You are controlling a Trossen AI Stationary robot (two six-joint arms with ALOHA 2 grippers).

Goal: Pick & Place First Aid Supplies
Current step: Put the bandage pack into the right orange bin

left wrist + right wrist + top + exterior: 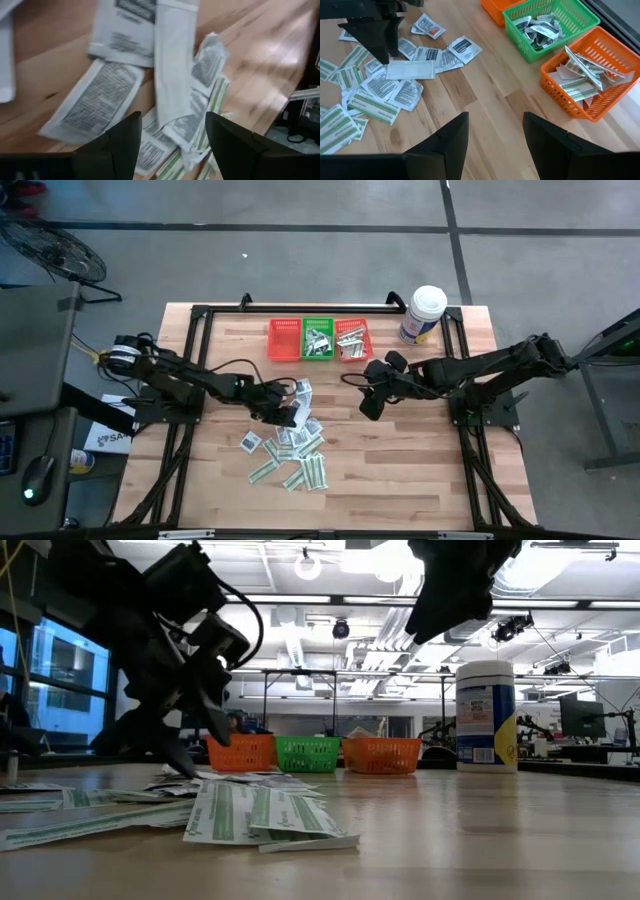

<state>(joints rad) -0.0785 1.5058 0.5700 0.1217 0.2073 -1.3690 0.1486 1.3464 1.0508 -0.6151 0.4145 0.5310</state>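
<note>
Packets [293, 448] lie scattered and overlapping on the table [420, 480], in front of the green basket [319, 340]; more already fill that basket and the orange one [592, 80] beside it. Left gripper [287, 416] hangs low over the pile's basket-side edge, fingers [125, 137] parted and empty. Right gripper [368, 406], beside the pile, waits likewise parted and empty. The packets look light, thin, flexible and prone to slide; a raised overlapping edge probably offers the best hold.

In the low view the red plastic mesh basket [243, 751] sits partly behind the left end effector [190, 745]. Print on the small flat paper packets [100, 100] is blurred, unreadable.
</note>
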